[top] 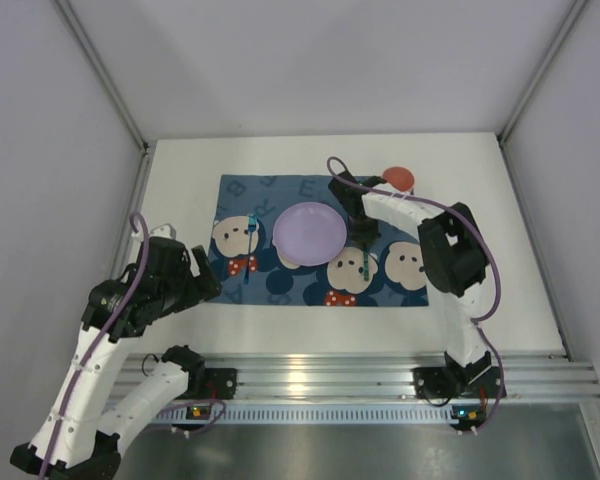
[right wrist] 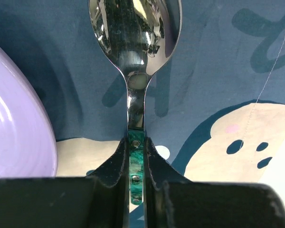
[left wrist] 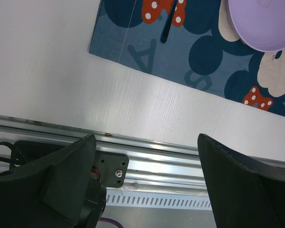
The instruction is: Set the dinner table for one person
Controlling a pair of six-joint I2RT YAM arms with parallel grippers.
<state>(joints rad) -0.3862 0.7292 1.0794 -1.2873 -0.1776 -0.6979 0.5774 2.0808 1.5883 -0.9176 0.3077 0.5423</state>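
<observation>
The setting looks most of the way done. On the white desk (top: 180,180) a blue cartoon placemat (top: 290,290) lies in the middle, and a purple plate (top: 309,233) sits on it near its centre. A fork (top: 250,245) with a teal handle lies on the placemat at 9 o'clock from the plate, apart from the rim. The spoon (right wrist: 134,42) is at about 4 o'clock from the plate, just beside its edge, but it is not yet let go: the right tool (top: 364,240) is clenched on its teal handle, with the shiny bowl pointing away from the wrist camera over the placemat. Whether the spoon already touches the cloth I cannot tell. The left tool (top: 202,275) is released, its jaws wide and holding nothing, at 8 o'clock from the plate over the near left corner of the placemat. A red round thing (top: 398,178) stands at 2 o'clock, off the placemat's far right corner; what it is I cannot make out. What seems left is to lay the spoon down and release it, and perhaps bring that red thing into place.
</observation>
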